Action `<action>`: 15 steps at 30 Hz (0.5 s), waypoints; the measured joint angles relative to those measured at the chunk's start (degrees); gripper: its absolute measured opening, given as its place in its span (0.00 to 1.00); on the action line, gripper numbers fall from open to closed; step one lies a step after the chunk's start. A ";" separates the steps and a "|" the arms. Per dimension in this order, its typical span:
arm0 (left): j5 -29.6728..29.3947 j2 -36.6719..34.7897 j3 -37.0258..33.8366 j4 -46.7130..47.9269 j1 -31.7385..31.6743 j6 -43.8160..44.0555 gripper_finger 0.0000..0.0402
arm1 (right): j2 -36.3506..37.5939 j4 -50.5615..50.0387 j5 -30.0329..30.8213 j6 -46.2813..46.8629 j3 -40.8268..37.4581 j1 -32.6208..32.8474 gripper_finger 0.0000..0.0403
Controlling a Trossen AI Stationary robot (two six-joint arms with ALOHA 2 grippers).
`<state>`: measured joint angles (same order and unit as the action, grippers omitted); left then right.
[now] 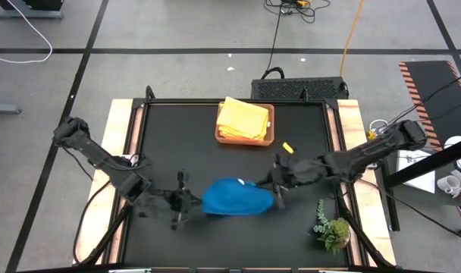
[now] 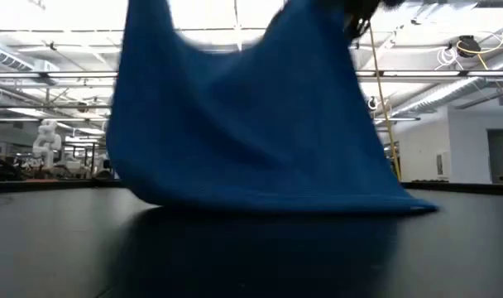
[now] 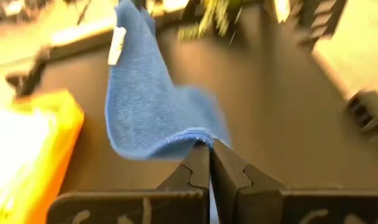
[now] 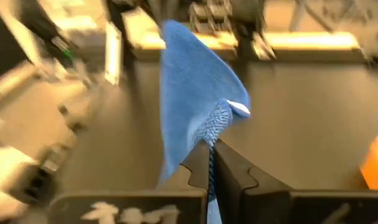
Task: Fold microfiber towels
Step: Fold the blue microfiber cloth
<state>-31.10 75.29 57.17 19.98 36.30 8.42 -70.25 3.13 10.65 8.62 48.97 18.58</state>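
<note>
A blue microfiber towel (image 1: 236, 197) hangs between my two grippers at the near middle of the black table. In the low view its lower edge (image 2: 276, 205) rests on the table. My left gripper (image 1: 202, 200) is shut on its left end and my right gripper (image 1: 271, 194) is shut on its right end. A yellow towel (image 1: 244, 117) lies folded on top of the stack in the brown tray (image 1: 270, 133) at the far middle. The lime green towel is not in view. My left gripper pinches the blue towel's hemmed edge (image 3: 192, 135) between its two fingers, coming level from the table's left. The cloth hangs down from the fingers, slack. One layer or several, I cannot tell. My right gripper pinches a bunched corner of the towel (image 4: 215, 124) between its two fingers, near the white label (image 4: 240, 108), coming level from the table's right. The cloth hangs down below the fingers and sags toward the other gripper.
A small green plant sprig (image 1: 333, 229) lies at the near right of the table. A small yellow scrap (image 1: 288, 148) lies right of the tray. Wooden rails (image 1: 120, 144) border the table's left and right sides.
</note>
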 joint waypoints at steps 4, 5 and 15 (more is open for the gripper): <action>-2.84 -0.16 6.79 1.08 4.17 -0.78 0.00 | 2.56 4.55 1.65 0.78 0.00 6.62 0.00; -4.11 -0.16 8.26 1.33 5.14 -0.81 0.00 | 2.77 6.44 1.59 0.93 0.01 7.95 0.00; -10.91 -0.16 14.51 4.12 9.75 5.59 0.00 | 3.20 11.76 1.32 5.13 0.02 13.35 0.00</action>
<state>-42.01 75.13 71.68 24.11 46.05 14.01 -67.05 14.89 11.97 13.75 48.99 31.94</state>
